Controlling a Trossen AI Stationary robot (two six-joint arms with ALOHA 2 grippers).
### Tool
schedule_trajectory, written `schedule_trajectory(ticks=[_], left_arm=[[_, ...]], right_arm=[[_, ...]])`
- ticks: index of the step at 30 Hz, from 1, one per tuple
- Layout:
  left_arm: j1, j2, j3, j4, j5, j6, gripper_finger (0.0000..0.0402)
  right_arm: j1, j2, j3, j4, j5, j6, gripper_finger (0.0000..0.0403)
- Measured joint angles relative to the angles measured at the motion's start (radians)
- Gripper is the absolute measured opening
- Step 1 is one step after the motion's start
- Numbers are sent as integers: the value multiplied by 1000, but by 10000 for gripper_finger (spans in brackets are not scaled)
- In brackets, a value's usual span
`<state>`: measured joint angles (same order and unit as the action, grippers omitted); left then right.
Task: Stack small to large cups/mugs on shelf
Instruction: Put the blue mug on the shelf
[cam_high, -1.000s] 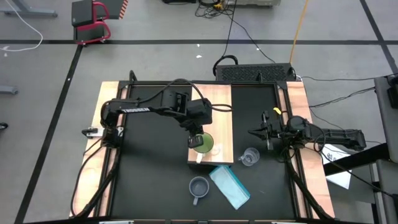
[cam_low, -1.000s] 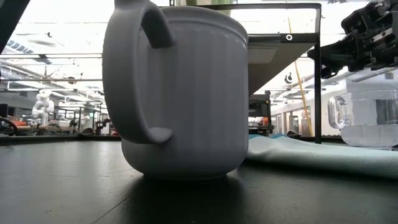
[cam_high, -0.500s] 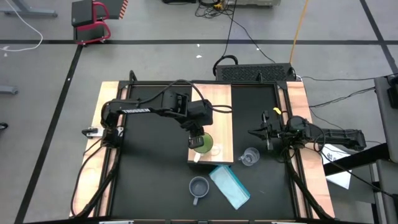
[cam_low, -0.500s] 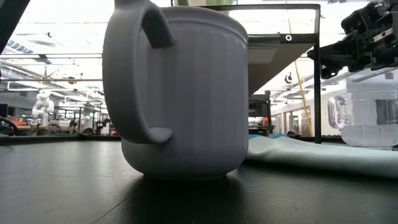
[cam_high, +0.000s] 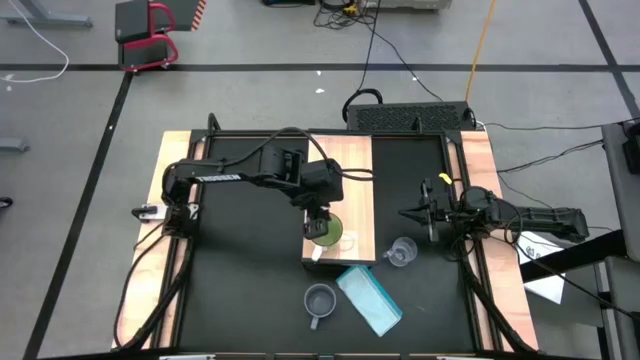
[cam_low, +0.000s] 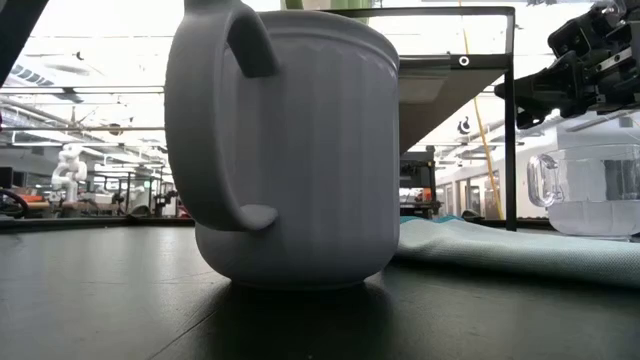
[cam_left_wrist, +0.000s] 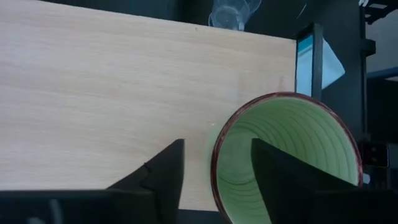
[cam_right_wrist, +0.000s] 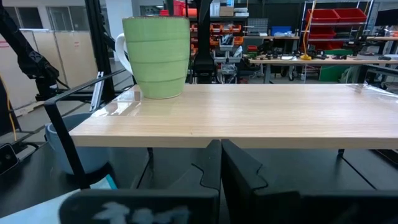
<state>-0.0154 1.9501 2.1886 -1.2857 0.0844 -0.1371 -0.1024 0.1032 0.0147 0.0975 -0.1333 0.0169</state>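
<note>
Table (cam_high: 240, 290): black top, wood strips along the left and right sides; carries everything below.

Shelf (cam_high: 345, 180): long pale-wood board raised on legs, running down the table's middle from the far edge. In the right wrist view its top (cam_right_wrist: 261, 115) is bare except for one mug, so most of the stacking looks undone.

Left arm: reaches from the table's left side over the shelf's near end. Left gripper (cam_high: 318, 218) hangs at the green mug's rim; fingers (cam_left_wrist: 163, 171) apart, one outside the wall, one over the mouth, not pinching. It probably has just set the mug down or is about to lift it; which, cannot be told.

Right arm: waits by the table's right edge. Right gripper (cam_high: 428, 218) points toward the shelf, fingers (cam_right_wrist: 214, 168) together and empty.

Blue flat object (cam_high: 370, 298): near the table's front edge, just past the shelf's near end; not part of the stack.

Green mug (cam_high: 328, 232): upright on the shelf's near end. Bright green, ribbed, dark-red rim (cam_left_wrist: 283, 155), pale handle. Largest, so a fit base.

Grey mug (cam_high: 320, 300): grey-blue, handled, upright on the table near the front edge, left of the blue object.

Glass cup (cam_high: 401, 252): small, clear, upright on the table right of the shelf's near end, near the right gripper.
</note>
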Motion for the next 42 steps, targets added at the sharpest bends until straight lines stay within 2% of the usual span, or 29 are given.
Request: schedule_trajectory(ticks=[7, 11, 15, 21, 23, 26, 32, 42], left_arm=[[-11, -69, 58, -3, -12, 79, 230], [-34, -135, 67, -3, -132, 82, 222], [-67, -229, 71, -9, -283, 84, 170], [-133, -328, 55, -61, -461, 50, 32], [-160, -366, 27, -76, -508, 33, 10], [-201, -402, -31, -89, -599, 8, 8], [-267, -487, -215, -89, -719, -94, 3], [-388, -589, -665, 172, -721, -210, 2]], right_arm=[[0, 0, 0, 1, 0, -2, 0], [0, 0, 0, 1, 0, -2, 0], [0, 0, 0, 2, 0, -2, 0], [0, 0, 0, 3, 0, -2, 0], [0, 0, 0, 4, 0, -2, 0], [0, 0, 0, 6, 0, -2, 0], [0, 0, 0, 9, 0, -2, 0], [0, 0, 0, 9, 0, -2, 0]])
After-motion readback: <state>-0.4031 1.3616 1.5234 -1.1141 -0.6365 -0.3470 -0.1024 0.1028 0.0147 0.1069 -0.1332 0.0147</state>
